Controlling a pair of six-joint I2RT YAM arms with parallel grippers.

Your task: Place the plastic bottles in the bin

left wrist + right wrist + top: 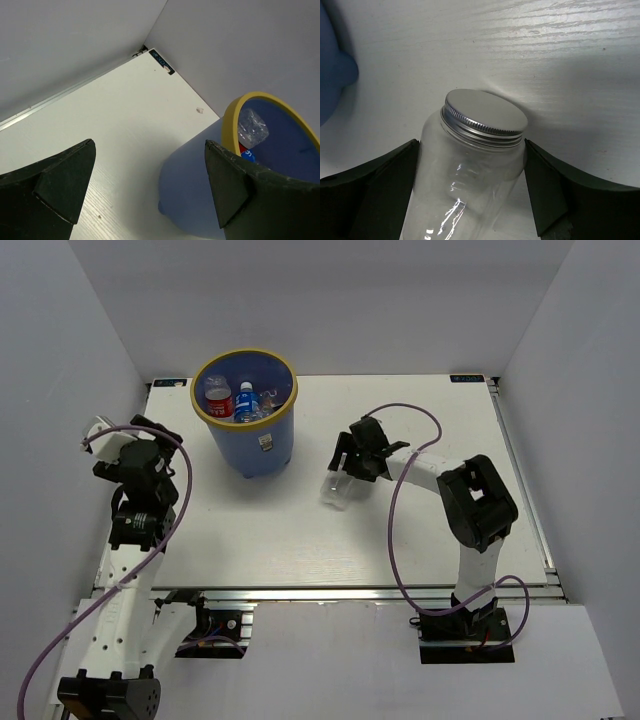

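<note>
The blue bin [262,445] with a yellow rim stands at the back left of the table. It holds several plastic bottles, among them a red-labelled one [218,397] and a blue-labelled one [246,402]. My right gripper [345,468] is shut on a clear bottle [337,490] with a silver cap, right of the bin. In the right wrist view both fingers [395,180] press the sides of the clear bottle [470,175], cap pointing away, low over the table. My left gripper [160,437] is open and empty, left of the bin [195,195]. A clear bottle [252,127] shows inside the rim.
White walls close in the table on the left, back and right. The bin's blue base [332,75] lies at the left edge of the right wrist view. Purple cables loop over both arms.
</note>
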